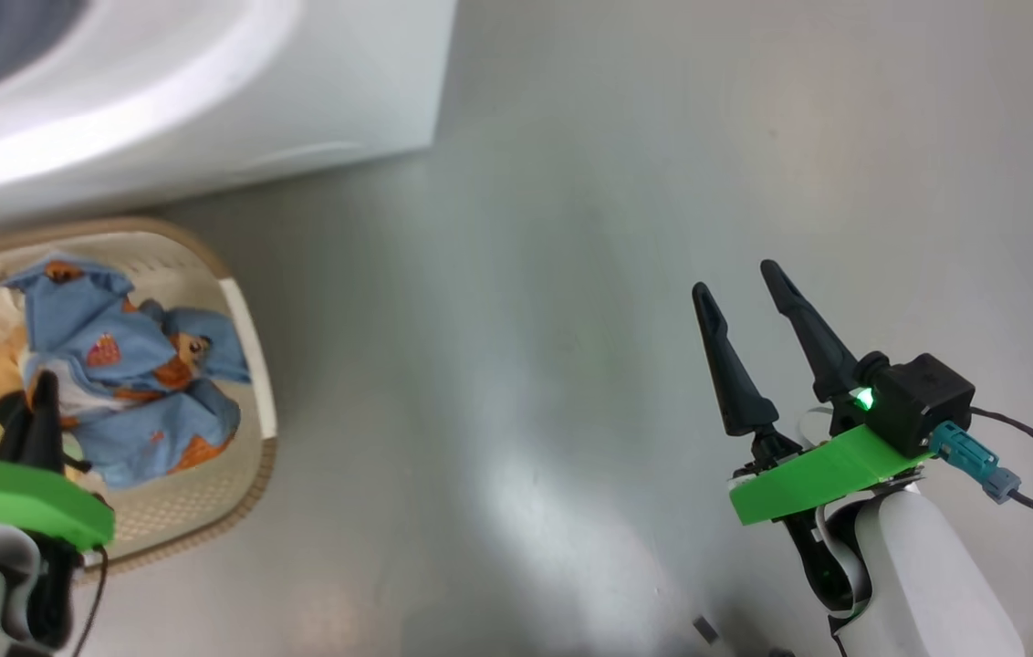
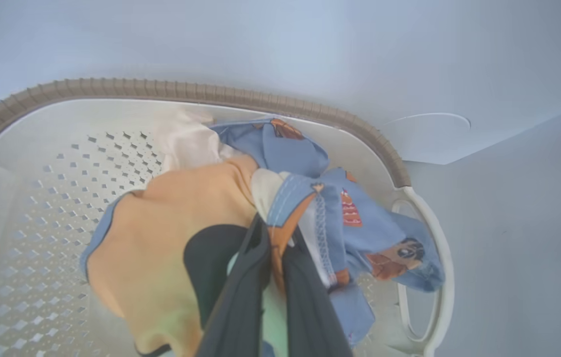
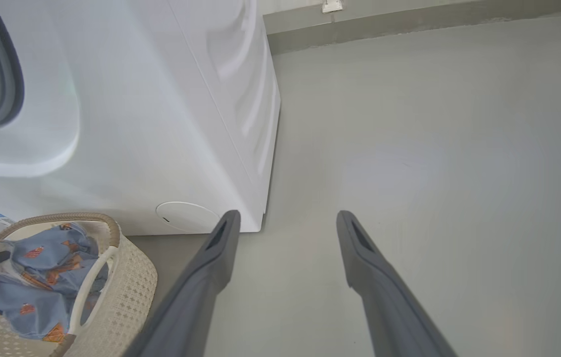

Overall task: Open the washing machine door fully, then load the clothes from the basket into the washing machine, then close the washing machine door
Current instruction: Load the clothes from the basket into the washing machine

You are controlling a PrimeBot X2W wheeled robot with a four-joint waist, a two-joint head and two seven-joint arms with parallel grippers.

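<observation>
Inside the basket [image 2: 161,89], the left end effector [image 2: 276,233] pinches the clothes [image 2: 374,228].

The head view looks steeply down on the floor [image 1: 571,274], the basket [image 1: 254,356] at its left edge. The left wrist view hangs close over the clothes [image 2: 280,148] in it, facing the washing machine [image 2: 310,49]. The right wrist view, farther off, shares basket and machine.

Smooth grey floor [image 1: 589,228] with soft glare; a darker strip [image 3: 409,22] runs along its far edge
</observation>
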